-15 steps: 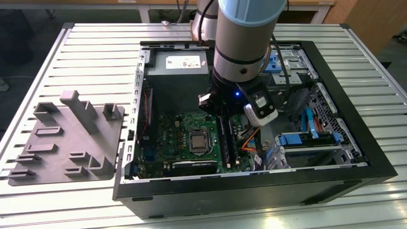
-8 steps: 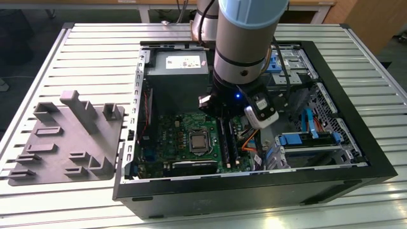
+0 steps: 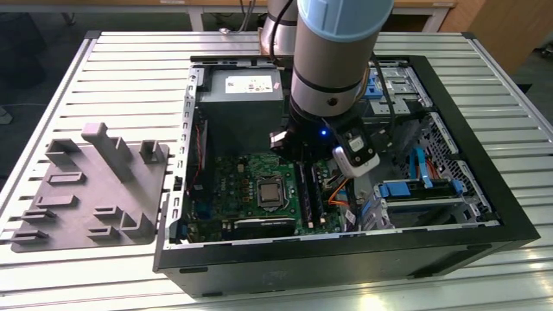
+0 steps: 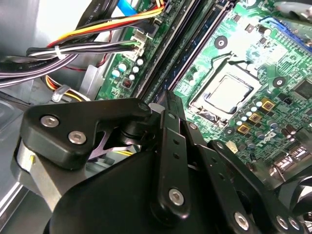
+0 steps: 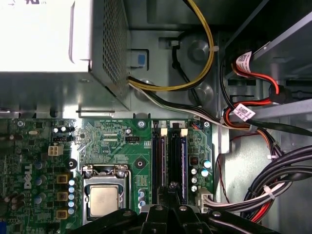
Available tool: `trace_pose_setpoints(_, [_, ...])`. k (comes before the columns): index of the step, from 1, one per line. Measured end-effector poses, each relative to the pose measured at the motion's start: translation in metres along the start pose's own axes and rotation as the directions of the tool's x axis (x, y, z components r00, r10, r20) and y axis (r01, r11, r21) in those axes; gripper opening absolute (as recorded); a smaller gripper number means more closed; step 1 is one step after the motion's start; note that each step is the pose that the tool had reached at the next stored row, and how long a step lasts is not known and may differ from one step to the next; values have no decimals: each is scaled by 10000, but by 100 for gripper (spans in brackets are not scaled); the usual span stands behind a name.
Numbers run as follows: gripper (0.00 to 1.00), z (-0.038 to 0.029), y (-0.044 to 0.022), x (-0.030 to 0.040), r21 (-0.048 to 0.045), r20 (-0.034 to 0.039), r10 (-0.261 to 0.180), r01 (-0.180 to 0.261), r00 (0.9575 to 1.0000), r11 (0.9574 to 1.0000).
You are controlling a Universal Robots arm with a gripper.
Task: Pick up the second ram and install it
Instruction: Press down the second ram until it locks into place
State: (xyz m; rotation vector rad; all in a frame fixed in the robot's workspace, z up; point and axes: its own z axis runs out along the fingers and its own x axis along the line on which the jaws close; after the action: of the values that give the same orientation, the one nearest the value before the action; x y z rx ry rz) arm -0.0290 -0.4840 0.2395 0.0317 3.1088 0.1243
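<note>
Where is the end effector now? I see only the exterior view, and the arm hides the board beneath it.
Observer: In the first wrist view the end effector is over the black memory slots, beside the silver processor.
Operator: Is any ram seated?
Observer: Blue edges run along two slots; I cannot tell more than that.
Operator: Are any cables nearby?
Observer: A white connector with bundled wires sits beside the slots.

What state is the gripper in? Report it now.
Gripper: shut, nothing visible between its fingers, tip just above the memory slots.
</note>
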Motion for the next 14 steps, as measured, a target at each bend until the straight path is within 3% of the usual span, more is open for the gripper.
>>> trace_pose_setpoints(14, [11, -3, -34, -1, 0, 0, 0, 0, 10000, 10000])
